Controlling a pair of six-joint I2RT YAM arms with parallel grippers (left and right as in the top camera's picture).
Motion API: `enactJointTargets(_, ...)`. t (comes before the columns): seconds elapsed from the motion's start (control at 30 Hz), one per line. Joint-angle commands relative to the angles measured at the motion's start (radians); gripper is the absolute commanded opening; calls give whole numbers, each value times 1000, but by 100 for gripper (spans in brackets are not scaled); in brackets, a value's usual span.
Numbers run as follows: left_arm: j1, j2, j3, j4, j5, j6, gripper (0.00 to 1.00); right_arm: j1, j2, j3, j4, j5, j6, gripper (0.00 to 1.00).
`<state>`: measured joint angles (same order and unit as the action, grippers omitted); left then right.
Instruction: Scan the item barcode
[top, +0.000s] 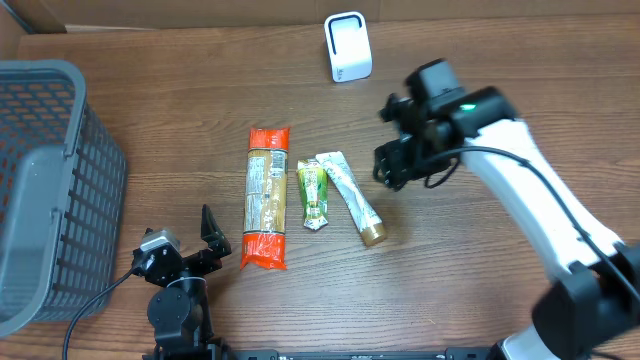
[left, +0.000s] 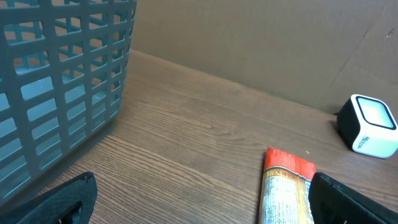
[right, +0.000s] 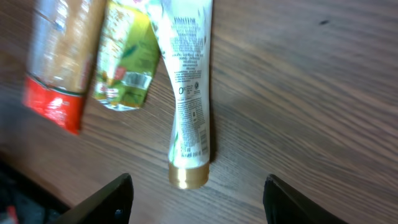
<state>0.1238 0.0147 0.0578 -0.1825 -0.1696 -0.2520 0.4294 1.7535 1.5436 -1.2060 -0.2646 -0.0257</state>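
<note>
Wooden table (top: 480, 60): at far left a basket (top: 40, 200), then the left gripper (top: 182, 238), spread wide and empty. Pack (top: 266, 197), sachet (top: 313, 195) and tube (top: 350, 195) lie side by side. The tube points away from the robot, cap nearest, just left of the right gripper (top: 392, 168), which is nearer, parted and empty. Barcode too blurred to find.

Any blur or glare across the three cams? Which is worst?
Right wrist: worst, motion blur smearing the red-ended packet and green sachet; print on the tube is half readable. Overhead: sharp except for the motion-blurred right arm, even light, soft shadows, no glare on the scanner. Left wrist: basket crisp, its own jaws dark and soft at the bottom corners.
</note>
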Motion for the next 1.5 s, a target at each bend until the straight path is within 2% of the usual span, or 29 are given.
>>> enactJointTargets(0.0,-6,-10,-1,0,-14,16,100,55,83,15,10,63,-2,64)
enactJointTargets(0.33,-6,-10,-1,0,-14,16,100,149,208,5,56,115,61,62)
enactJointTargets(0.53,-6,-10,-1,0,-14,16,100,165,212,-80,145,114,100,62)
enactJointTargets(0.6,-6,-10,-1,0,-14,16,99,165,212,-116,169,111,109,58)
enactJointTargets(0.83,-6,-10,-1,0,-14,16,99,165,212,-166,217,137,134,40)
enactJointTargets(0.97,-6,-10,-1,0,-14,16,99,163,212,-163,244,141,136,4)
enactJointTargets(1.07,-6,-10,-1,0,-14,16,100,153,206,-144,234,167,166,4)
enactJointTargets(1.13,-6,-10,-1,0,-14,16,99,145,188,-124,212,235,212,4)
enactJointTargets(1.37,-6,-10,-1,0,-14,16,100,172,103,-62,67,806,466,4)
enactJointTargets(1.47,-6,-10,-1,0,-14,16,100,190,113,-72,51,916,531,4)
